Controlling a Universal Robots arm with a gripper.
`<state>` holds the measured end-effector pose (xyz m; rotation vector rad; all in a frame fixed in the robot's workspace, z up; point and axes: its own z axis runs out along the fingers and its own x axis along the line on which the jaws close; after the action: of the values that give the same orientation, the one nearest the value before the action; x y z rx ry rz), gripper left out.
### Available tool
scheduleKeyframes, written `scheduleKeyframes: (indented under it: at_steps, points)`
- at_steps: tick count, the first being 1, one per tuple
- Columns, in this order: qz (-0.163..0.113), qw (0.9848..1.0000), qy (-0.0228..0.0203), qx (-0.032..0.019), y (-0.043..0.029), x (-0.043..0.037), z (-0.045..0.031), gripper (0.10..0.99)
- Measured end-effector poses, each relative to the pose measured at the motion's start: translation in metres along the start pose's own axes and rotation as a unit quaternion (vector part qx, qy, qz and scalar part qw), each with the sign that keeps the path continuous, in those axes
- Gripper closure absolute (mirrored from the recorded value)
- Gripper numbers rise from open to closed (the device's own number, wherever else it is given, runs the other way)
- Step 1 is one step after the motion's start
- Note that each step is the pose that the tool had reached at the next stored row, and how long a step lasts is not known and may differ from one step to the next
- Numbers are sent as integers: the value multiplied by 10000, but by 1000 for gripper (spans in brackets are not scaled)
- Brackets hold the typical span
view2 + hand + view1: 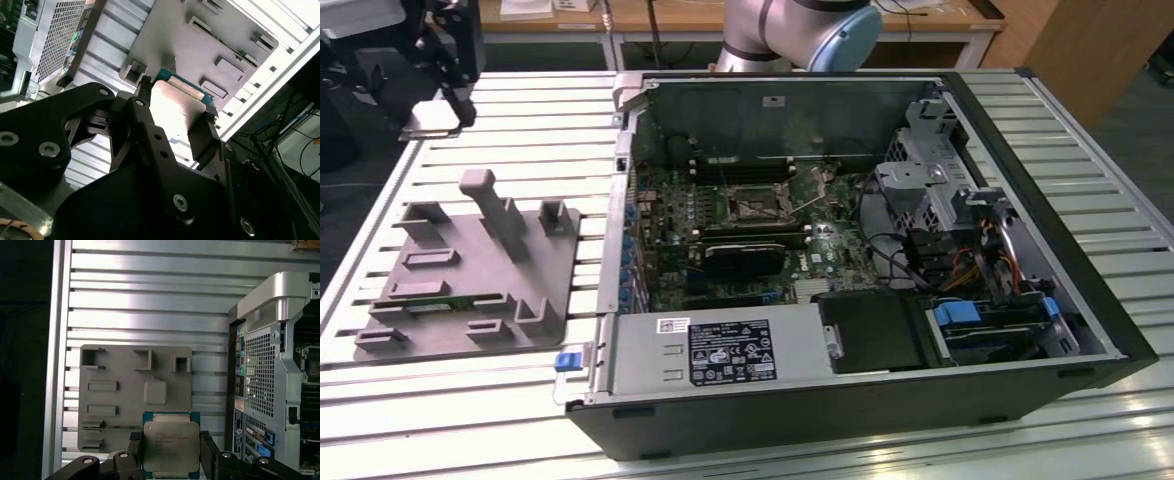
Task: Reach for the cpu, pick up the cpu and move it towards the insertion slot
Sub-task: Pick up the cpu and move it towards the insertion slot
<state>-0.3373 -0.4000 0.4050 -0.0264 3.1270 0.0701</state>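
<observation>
Grey plastic fixture block with upright posts [467,275] is lying flat on the slatted aluminium worktop [440,395], toward the exterior view's left. Open black desktop computer case [881,400] is lying on its side just beside it, exposing the green motherboard [720,215], silver power supply box [707,350], blue-tabbed drive bay [987,315] and cable bundles [947,265]. Wooden bench [720,15] is standing behind.

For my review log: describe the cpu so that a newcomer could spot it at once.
In the first wrist view, above the grey fixture block on the slatted table, the cpu sits between the gripper fingers. It is the flat square silver chip with a green rim.
</observation>
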Motion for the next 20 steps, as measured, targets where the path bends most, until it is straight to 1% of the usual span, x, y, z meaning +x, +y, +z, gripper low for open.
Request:
scheduleKeyframes:
  at_steps: [11, 20]
  points:
    - [0, 10000, 0, 0, -5, -278, 4, 545]
    - [0, 10000, 2, 0, -9, -558, 8, 545]
